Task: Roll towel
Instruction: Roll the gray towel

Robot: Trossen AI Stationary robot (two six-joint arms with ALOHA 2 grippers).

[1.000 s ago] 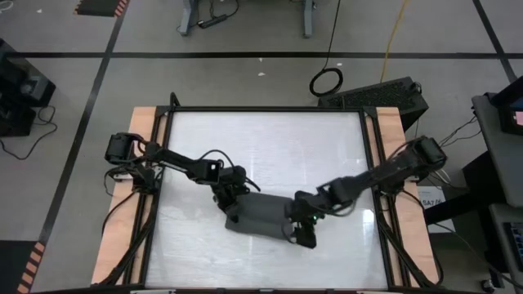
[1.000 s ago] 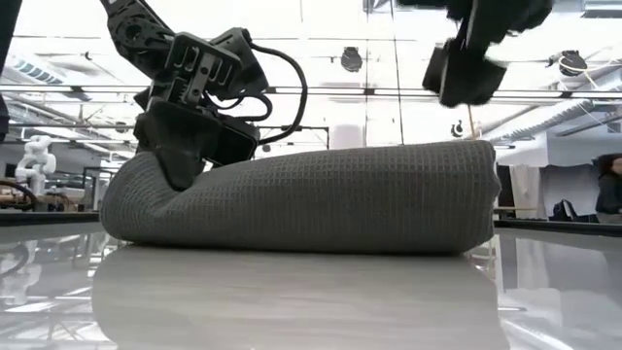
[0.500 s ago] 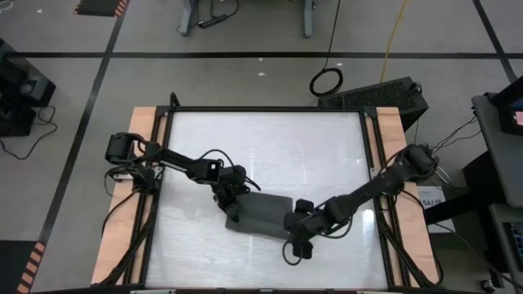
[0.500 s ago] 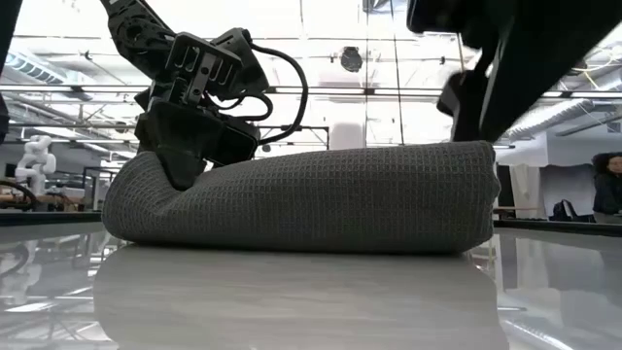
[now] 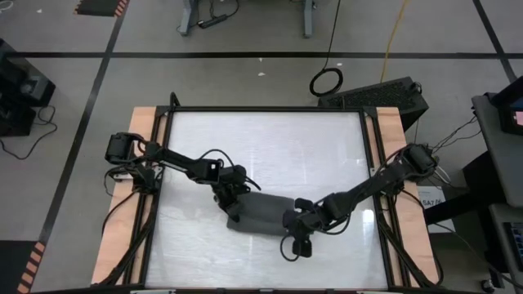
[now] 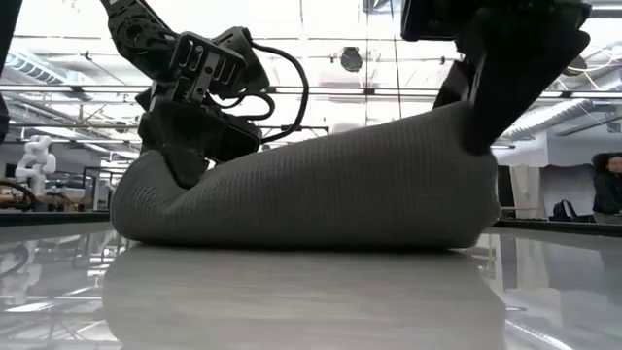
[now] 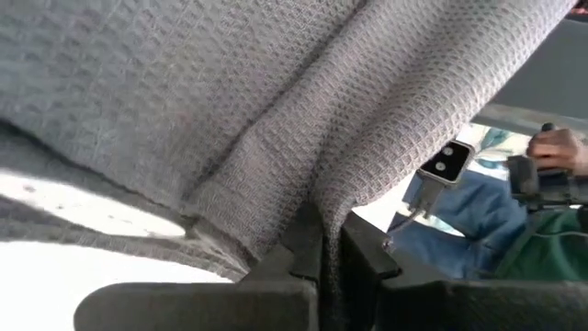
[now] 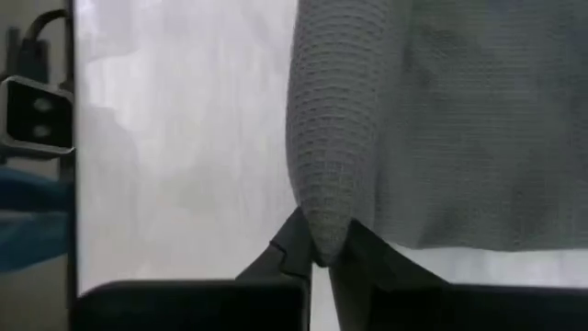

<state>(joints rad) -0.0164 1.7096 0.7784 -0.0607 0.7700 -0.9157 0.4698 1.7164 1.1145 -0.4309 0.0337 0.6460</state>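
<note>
There are two dark robot arms and one cloth. On the left, the left gripper [image 5: 231,198] sits at the left end of the dark grey, soft, bumpy towel [image 5: 260,215]. Its two fingers are pinched tight on a fold of the cloth, as the left wrist view shows [image 7: 317,241]. In the low view this gripper [image 6: 183,165] presses down into the towel's left end [image 6: 311,190], which sags there.

The towel lies in a thick roll on the shiny white table top [image 5: 261,147], a bit nearer the front edge than the middle. It is the only cloth here.

On the right, the right gripper [image 5: 296,237] is at the towel's right end. Its two fingers are closed on a rounded fold of cloth [image 8: 322,138]. In the low view the right gripper [image 6: 483,122] holds that end up higher than the left end.

Past the far right corner of the table, one black cable ring [image 5: 326,81] and one dark flat keyboard-like box [image 5: 372,94] lie on the grey floor.
</note>
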